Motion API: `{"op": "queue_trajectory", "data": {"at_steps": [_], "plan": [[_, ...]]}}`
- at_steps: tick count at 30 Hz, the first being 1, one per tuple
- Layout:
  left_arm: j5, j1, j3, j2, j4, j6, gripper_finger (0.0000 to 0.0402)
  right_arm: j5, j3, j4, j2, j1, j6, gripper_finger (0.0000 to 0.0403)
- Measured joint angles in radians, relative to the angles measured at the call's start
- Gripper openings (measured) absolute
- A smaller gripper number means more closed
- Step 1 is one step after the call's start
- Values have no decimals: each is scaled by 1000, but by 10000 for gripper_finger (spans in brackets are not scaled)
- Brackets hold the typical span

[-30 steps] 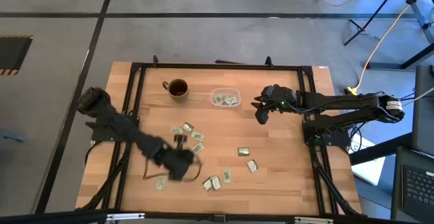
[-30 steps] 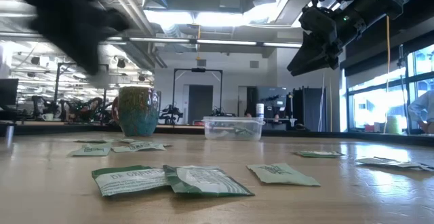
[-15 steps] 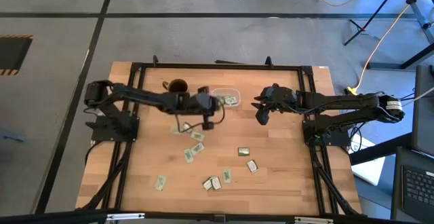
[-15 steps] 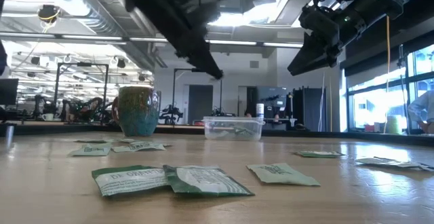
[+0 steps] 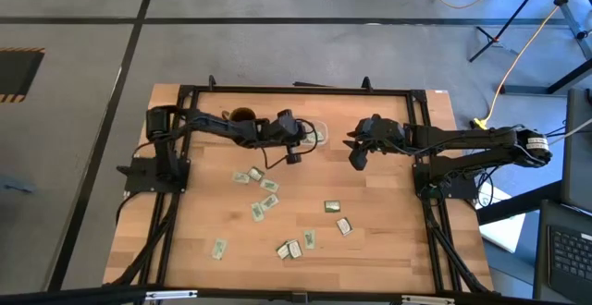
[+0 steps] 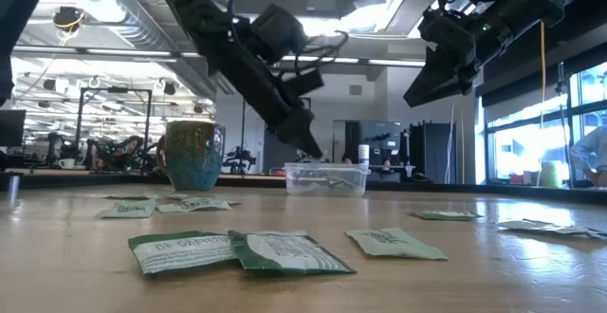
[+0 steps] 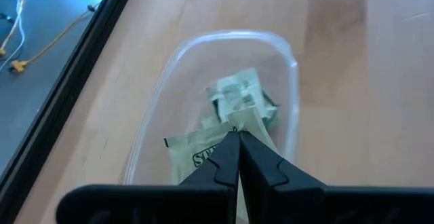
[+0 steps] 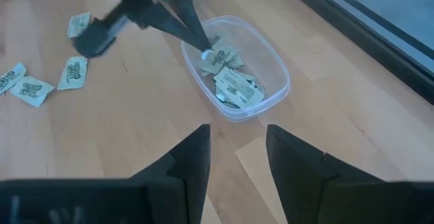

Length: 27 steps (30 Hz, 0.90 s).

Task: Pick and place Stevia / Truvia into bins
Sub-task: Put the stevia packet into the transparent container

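Sachet [image 7: 237,121] half-hidden behind left pincer [image 7: 234,139]

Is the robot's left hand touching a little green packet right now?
Touching. The left wrist view shows the left hand pinched shut on a packet above the clear bin; the right wrist view shows the same pinch.

1. A robotics lab or test area inside a large open office.
2. The wooden table [image 5: 388,222] is ringed by a black metal frame [image 5: 185,102] carrying both arms, on a bare grey floor [image 5: 83,28].
3. Yellow cable [image 5: 518,37] and a tripod's legs [image 5: 504,28] lie past the table's far right corner.
4. Exposed ceiling ducts [image 6: 123,14], strip lights [image 6: 285,59] and rows of desks [image 6: 85,152] show beyond the table's far edge.
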Motion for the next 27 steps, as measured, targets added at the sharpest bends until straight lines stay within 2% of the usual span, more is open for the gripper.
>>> {"op": "queue_trajectory", "data": {"at_steps": [8, 10, 13, 20, 23, 27], "plan": [[-9, 5, 0, 26, 16, -1, 6, 0, 0, -2, 0, 0, -3, 147], [-40, 5, 0, 25, 14, -1, 11, 0, 0, -2, 0, 0, -4, 147], [-87, 6, 0, 21, 15, 24, 25, 0, 0, -2, 0, 0, -17, 147], [-85, 5, 31, 21, -14, 22, 68, 0, 0, -2, 0, 0, -21, 147], [-85, 1, 74, 9, -90, 23, 80, 0, 0, -6, 0, 0, -22, 147], [-81, -37, 139, -79, -281, 73, 86, 0, 0, -19, 0, 0, -22, 147]]}}
